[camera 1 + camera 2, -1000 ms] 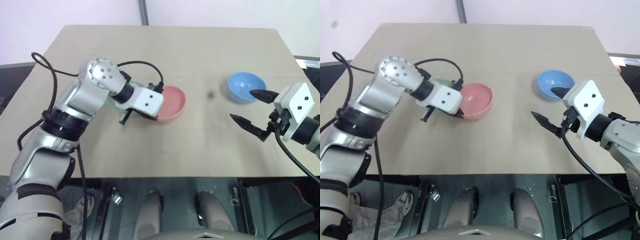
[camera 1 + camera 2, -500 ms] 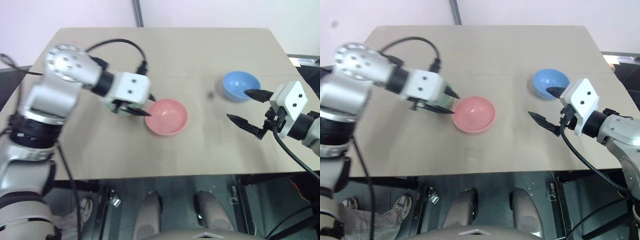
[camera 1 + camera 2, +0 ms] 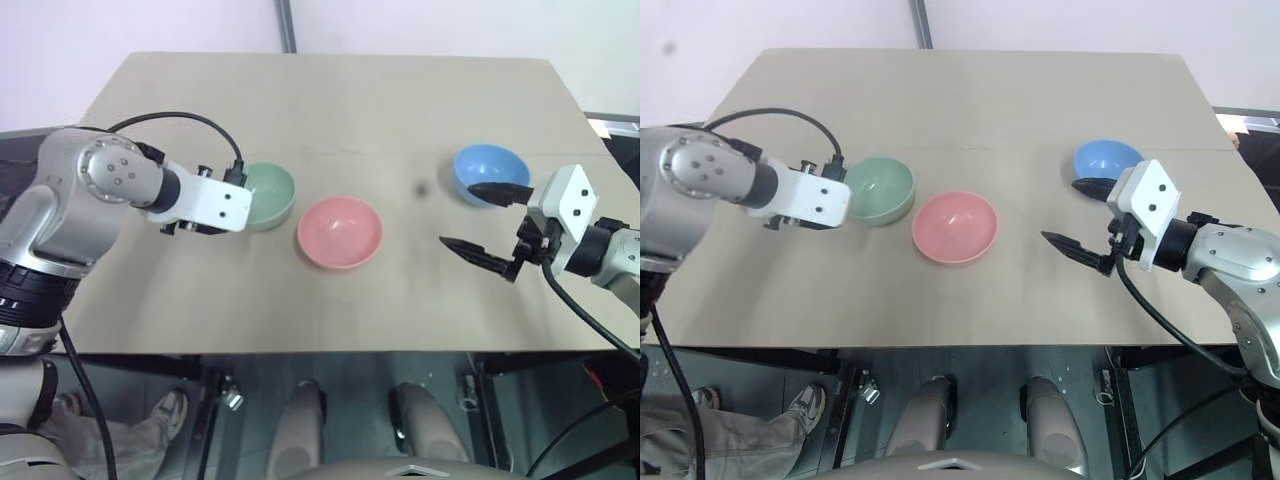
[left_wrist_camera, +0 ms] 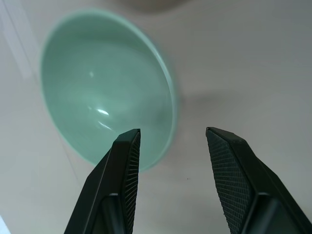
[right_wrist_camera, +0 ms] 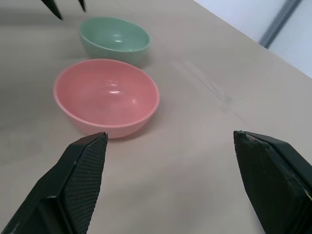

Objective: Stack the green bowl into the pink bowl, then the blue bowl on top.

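A tan bench (image 3: 340, 100) holds three small round bowls of matching size, all upright and empty, each sitting apart from the others.

The green bowl (image 3: 268, 193) is pale mint, smooth and matte, with a soft gleam on its inner curve. It sits toward the left side of the bench. Just to its right and slightly nearer the robot is the pink bowl (image 3: 340, 231), a plain salmon colour with a thin even rim, close beside the green one but not touching it. The blue bowl (image 3: 491, 173) is sky blue and stands well apart on the right side of the bench.

The left hand (image 4: 171, 146) hangs above the near-left edge of the green bowl. Its two black fingers are spread apart with nothing between them, one finger over the bowl's rim and the other over bare bench.

The right hand (image 3: 488, 222) is near the blue bowl, on the side closer to the robot. Its fingers (image 3: 500, 190) are spread wide and empty, the upper one reaching over the blue bowl's near rim.
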Robot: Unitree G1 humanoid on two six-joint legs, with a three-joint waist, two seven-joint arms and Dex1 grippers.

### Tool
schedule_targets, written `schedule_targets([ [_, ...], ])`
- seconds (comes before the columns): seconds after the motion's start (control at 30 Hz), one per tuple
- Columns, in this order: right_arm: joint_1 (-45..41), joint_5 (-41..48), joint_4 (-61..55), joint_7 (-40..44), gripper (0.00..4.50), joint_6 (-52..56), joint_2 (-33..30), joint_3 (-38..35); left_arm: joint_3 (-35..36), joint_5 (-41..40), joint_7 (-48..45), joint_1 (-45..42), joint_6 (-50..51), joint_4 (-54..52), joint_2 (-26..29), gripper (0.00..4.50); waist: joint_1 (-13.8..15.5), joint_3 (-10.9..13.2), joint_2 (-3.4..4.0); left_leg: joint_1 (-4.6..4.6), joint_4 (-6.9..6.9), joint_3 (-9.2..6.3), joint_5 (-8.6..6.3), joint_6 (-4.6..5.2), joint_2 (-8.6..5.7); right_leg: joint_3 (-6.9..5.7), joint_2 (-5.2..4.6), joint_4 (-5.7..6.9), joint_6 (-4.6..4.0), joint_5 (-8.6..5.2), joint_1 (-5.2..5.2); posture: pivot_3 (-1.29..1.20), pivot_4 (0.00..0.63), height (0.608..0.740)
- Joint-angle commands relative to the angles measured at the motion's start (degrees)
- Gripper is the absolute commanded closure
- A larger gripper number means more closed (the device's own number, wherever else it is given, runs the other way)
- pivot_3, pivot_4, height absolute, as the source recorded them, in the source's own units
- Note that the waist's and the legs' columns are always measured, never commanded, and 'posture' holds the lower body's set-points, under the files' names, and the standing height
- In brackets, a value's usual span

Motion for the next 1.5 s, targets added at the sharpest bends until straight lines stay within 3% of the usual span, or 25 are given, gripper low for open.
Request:
schedule_targets([
  [0.03,-0.96,0.64,-2.33,0.49,0.00,-1.19,-0.11,-0.12,0.36,3.21,2.84,0.69,-0.22,0.94,-1.15,2.24,-0.01,0.00,0.00,-0.01,0.01,0.00,0.00,0.00,0.00,0.00,0.00,0.00,0.00,0.00,-0.01,0.00,0.150,0.740],
  [0.13,-1.21,0.82,-2.29,0.89,0.00,-1.01,-0.38,-0.14,0.03,4.14,3.92,2.06,0.66,0.81,-2.89,2.24,-0.06,0.00,0.00,-0.01,-0.01,0.01,0.00,0.00,0.00,0.01,0.00,0.01,0.00,0.00,-0.03,0.00,0.150,0.740],
  [0.17,-1.31,0.80,-2.14,1.13,0.00,-1.00,-0.60,-0.26,-0.03,4.45,4.30,2.48,0.64,0.79,-3.37,2.47,-0.05,0.00,0.00,-0.01,-0.01,0.02,0.00,0.00,0.00,0.01,0.00,0.02,0.00,0.00,-0.05,0.00,0.150,0.740],
  [0.23,-1.52,0.81,-1.88,1.58,0.00,-0.91,-0.95,-0.56,0.08,4.32,3.93,3.56,0.62,0.31,-3.90,3.01,-0.08,0.00,0.00,-0.06,0.00,0.01,0.00,0.00,0.00,0.02,0.00,0.04,-0.01,0.01,-0.10,0.00,0.150,0.740],
  [0.33,-1.83,0.89,-1.55,2.05,0.00,-0.76,-1.45,-0.94,0.31,4.35,3.97,4.96,0.86,-0.75,-4.62,4.47,-0.05,0.00,0.00,-0.09,0.00,0.01,0.00,0.00,0.00,0.02,0.00,0.04,-0.01,0.01,-0.13,0.00,0.150,0.740],
  [0.47,-2.14,0.21,-0.84,2.52,0.00,-1.18,-1.82,-0.73,1.51,3.62,4.26,5.12,0.10,-1.39,-4.51,4.47,-0.03,0.00,-0.01,-0.10,0.00,0.01,0.00,0.00,0.00,0.01,-0.01,0.04,-0.01,0.01,-0.13,0.00,0.150,0.740],
  [0.77,-0.47,0.61,-1.24,3.36,0.00,-0.79,-2.87,-2.31,11.29,-17.46,-7.54,-0.12,0.14,-12.26,-0.68,4.47,0.11,0.00,-0.02,-0.19,0.00,0.01,0.00,0.00,0.00,0.00,-0.01,0.05,-0.01,0.01,-0.20,0.00,0.150,0.740],
  [0.87,0.22,0.18,-1.52,2.92,0.00,-0.91,-2.94,-2.69,9.83,-20.94,-9.08,-2.47,0.39,-14.99,-2.59,4.47,0.12,0.00,-0.02,-0.17,0.04,0.03,0.00,0.00,-0.01,0.00,-0.03,0.04,0.00,0.01,-0.17,0.00,0.150,0.740],
  [1.0,1.12,0.70,-2.68,2.05,0.00,-0.10,-2.97,-3.77,6.16,-19.44,-9.42,-3.77,-3.49,-13.47,-5.17,4.47,-0.01,-0.01,-0.01,-0.13,0.03,0.04,0.00,0.00,0.00,0.02,0.00,0.08,0.00,0.01,-0.17,0.00,0.150,0.740],
  [1.03,1.41,0.81,-2.99,1.86,0.00,0.06,-3.04,-4.01,5.33,-18.80,-9.47,-3.91,-4.91,-12.62,-5.78,3.84,-0.07,0.00,-0.01,-0.13,0.03,0.04,0.00,0.00,0.00,0.03,0.01,0.08,0.00,0.01,-0.18,0.00,0.150,0.740],
  [1.07,1.73,0.88,-3.31,1.69,0.00,0.22,-3.13,-4.29,4.48,-18.30,-9.62,-4.01,-6.18,-11.75,-6.28,3.63,-0.08,0.00,-0.01,-0.13,0.03,0.04,0.00,0.00,0.01,0.03,0.02,0.08,0.00,0.01,-0.18,0.00,0.150,0.740],
  [1.2,3.14,1.11,-4.63,0.77,0.00,1.02,-3.38,-5.79,1.67,-15.32,-8.50,-5.58,-10.93,-7.92,-9.17,1.76,-0.01,-0.01,-0.02,-0.14,0.04,0.05,0.00,0.00,0.01,0.04,0.02,0.07,-0.01,0.01,-0.18,0.00,0.150,0.740],
  [1.23,3.55,1.24,-4.87,0.53,0.00,1.30,-3.39,-6.19,1.59,-15.18,-8.17,-6.14,-11.88,-7.35,-9.82,1.57,0.02,-0.01,-0.02,-0.13,0.04,0.05,0.00,0.00,0.00,0.04,0.01,0.08,-0.01,0.01,-0.17,0.00,0.150,0.740],
  [1.33,4.31,1.23,-5.06,0.15,0.00,1.53,-3.50,-6.63,3.12,-16.94,-8.61,-6.86,-11.05,-6.80,-10.36,1.57,0.06,-0.01,-0.02,-0.18,0.07,0.05,0.00,0.00,0.00,0.04,0.00,0.06,0.00,0.01,-0.18,0.00,0.150,0.740],
  [1.5,0.19,-7.03,3.65,-0.70,0.00,-1.20,-4.96,0.01,9.94,-24.85,-5.68,-7.07,-0.02,-8.40,-11.12,1.57,-0.37,-0.01,-0.02,-0.15,0.06,0.05,0.00,0.00,0.00,0.05,0.00,0.08,0.00,0.01,-0.18,0.00,0.150,0.740],
])
